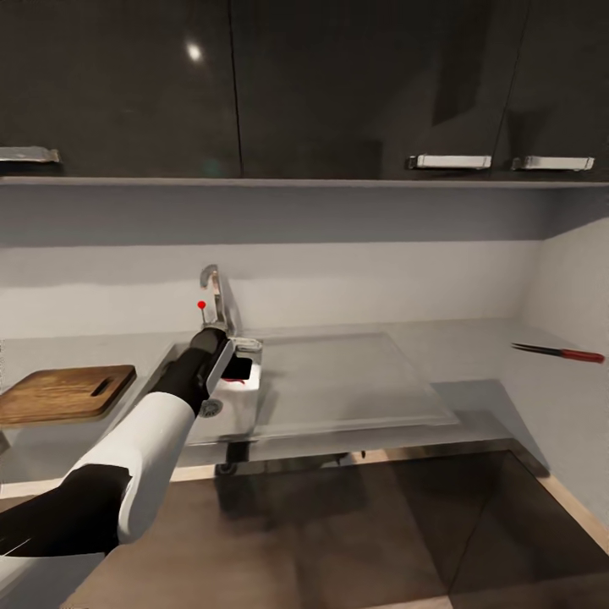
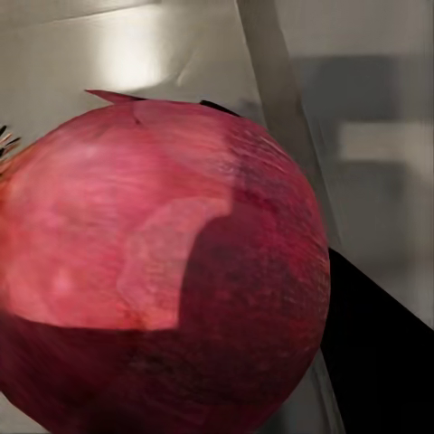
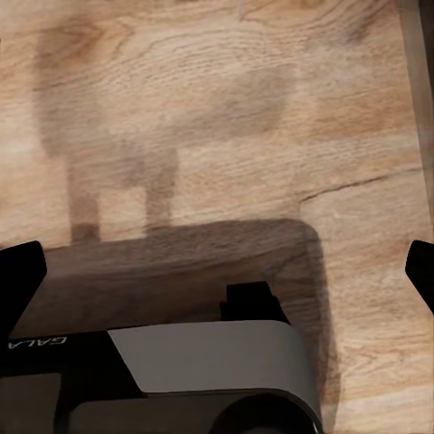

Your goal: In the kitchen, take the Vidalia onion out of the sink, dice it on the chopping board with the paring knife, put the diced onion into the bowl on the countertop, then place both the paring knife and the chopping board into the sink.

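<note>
My left arm reaches down into the sink (image 1: 222,414), below the chrome tap (image 1: 216,296). There my left gripper (image 1: 239,370) is shut on the Vidalia onion (image 1: 237,381). In the left wrist view the onion (image 2: 154,271) looks reddish-pink and sits very close, with one dark finger (image 2: 380,362) against its side. The dark wooden chopping board (image 1: 63,393) lies on the countertop (image 1: 474,347) left of the sink. The red-handled paring knife (image 1: 562,352) lies at the far right. My right gripper (image 3: 217,271) is open over wooden floor. The bowl is out of view.
The flat drainboard (image 1: 355,381) stretches right of the basin. Dark wall cabinets (image 1: 338,85) hang above, and a side wall (image 1: 575,288) closes the right end. Part of my own body (image 3: 208,371) shows in the right wrist view.
</note>
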